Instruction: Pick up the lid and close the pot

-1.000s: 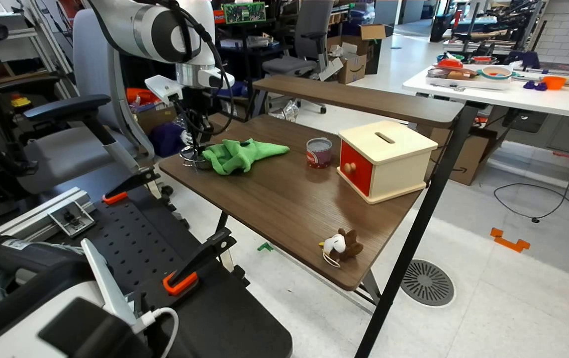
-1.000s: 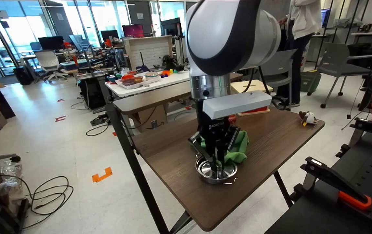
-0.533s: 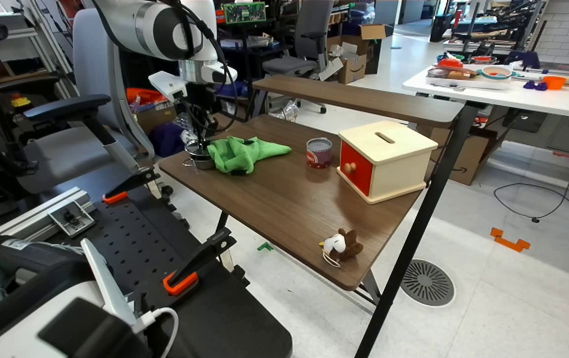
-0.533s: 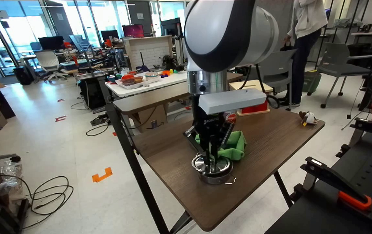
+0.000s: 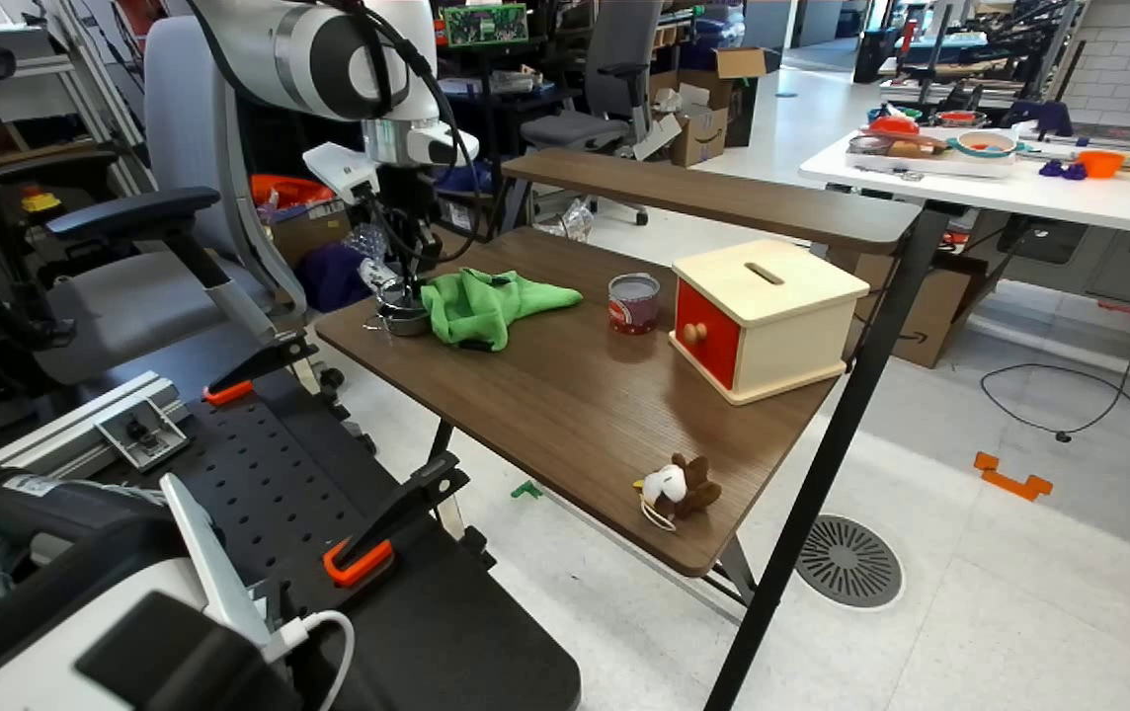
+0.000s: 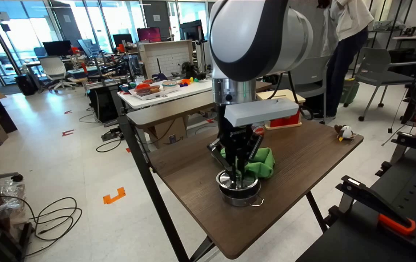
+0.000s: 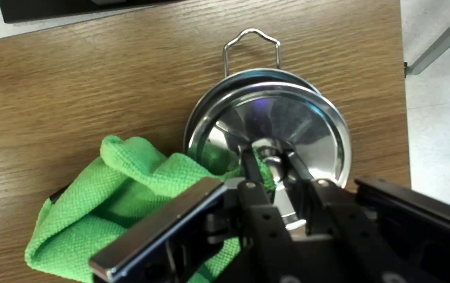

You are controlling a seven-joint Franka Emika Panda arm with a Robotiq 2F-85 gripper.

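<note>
The lid (image 6: 227,181) is a shiny silver disc with a knob, and it also shows in the wrist view (image 7: 284,118). My gripper (image 6: 238,185) is shut on the lid's knob, with fingers on both sides of it in the wrist view (image 7: 269,152). The pot (image 6: 242,201) is a small shallow silver vessel with wire handles on the brown table. It also shows in the wrist view (image 7: 244,76), partly covered by the lid. The lid is over the pot, slightly raised and off-centre, so a crescent of the pot's dark inside shows. One handle is visible in the wrist view.
A crumpled green cloth (image 7: 91,212) lies right beside the pot and overlaps the lid's edge in the wrist view. A reddish can (image 5: 633,306), a cream box with a red drawer (image 5: 772,316) and a plush toy (image 5: 679,487) stand farther off. The table edge (image 6: 208,233) is near the pot.
The gripper and lid have risen a little and shifted, so more of the pot shows below the lid. The green cloth has been nudged slightly. The person in the background has moved.
</note>
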